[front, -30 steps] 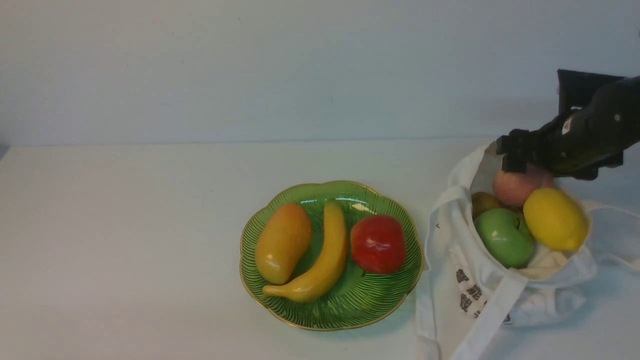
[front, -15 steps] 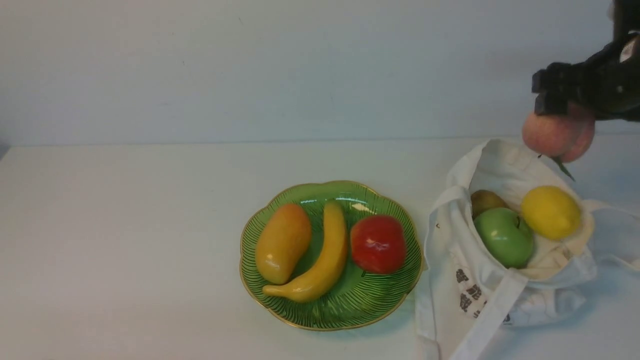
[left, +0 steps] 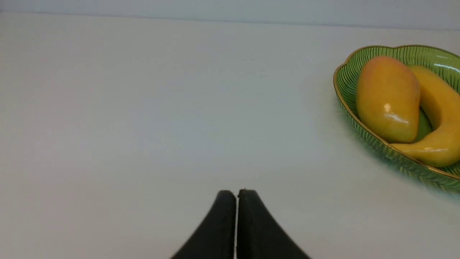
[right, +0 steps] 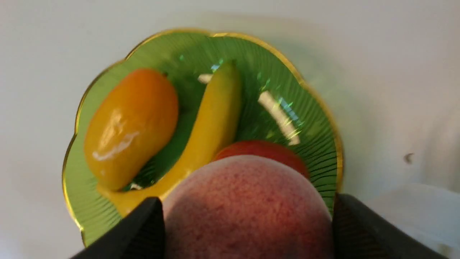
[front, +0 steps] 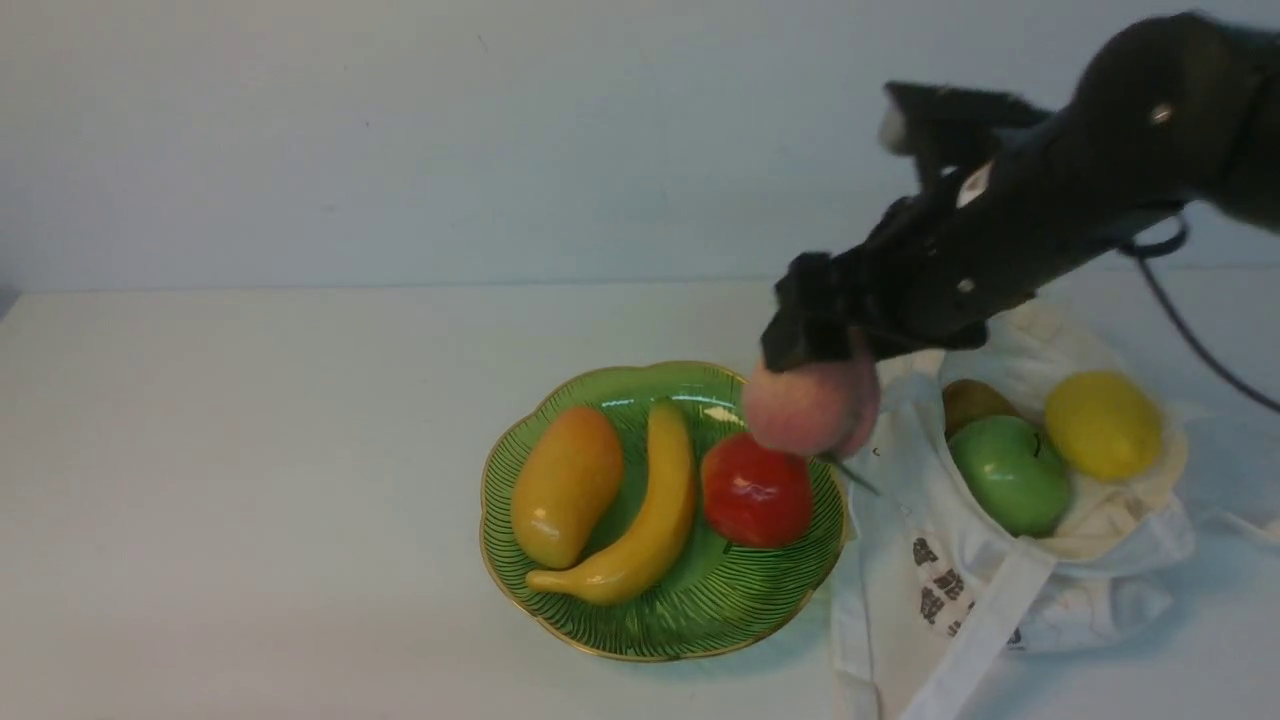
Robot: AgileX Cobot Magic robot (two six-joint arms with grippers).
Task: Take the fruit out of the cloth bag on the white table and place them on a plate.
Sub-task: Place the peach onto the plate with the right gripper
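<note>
Right gripper clamped on peach, held above plate at its bag-side edge, over red apple; the height likely clears fruit already there. Lemon, green apple and brown fruit sit in bag beside plate. Left gripper closed, empty, apart from plate.

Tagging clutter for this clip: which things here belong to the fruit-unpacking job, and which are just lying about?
In the job: peach in the right claw; lemon, green apple, olive-brown fruit in the cloth bag; plate holding mango, banana, red apple.
Lying about: only the left claw, shut, idle over the white table.
</note>
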